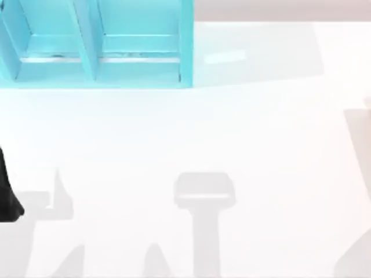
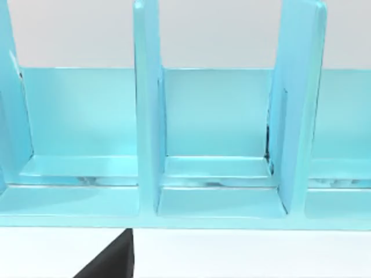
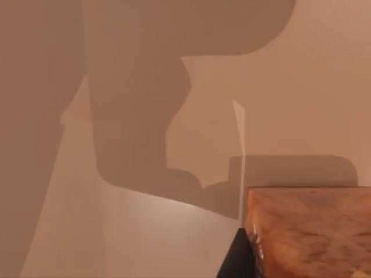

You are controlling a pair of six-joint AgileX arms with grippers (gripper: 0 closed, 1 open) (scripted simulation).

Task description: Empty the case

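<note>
Case (image 1: 95,43): set at the table's (image 1: 232,133) far left, compartments seen bare.
Left arm (image 1: 7,191): left edge; claw state cannot be told.

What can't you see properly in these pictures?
- The case: the top view's upper and left edges cut it off, so its far compartments can't be checked.
- The left arm: a dark sliver at the top view's left edge; the edge hides its claw.
- The orange-brown block: the right wrist view's edges cut it off, so I can't tell what it is.
</note>
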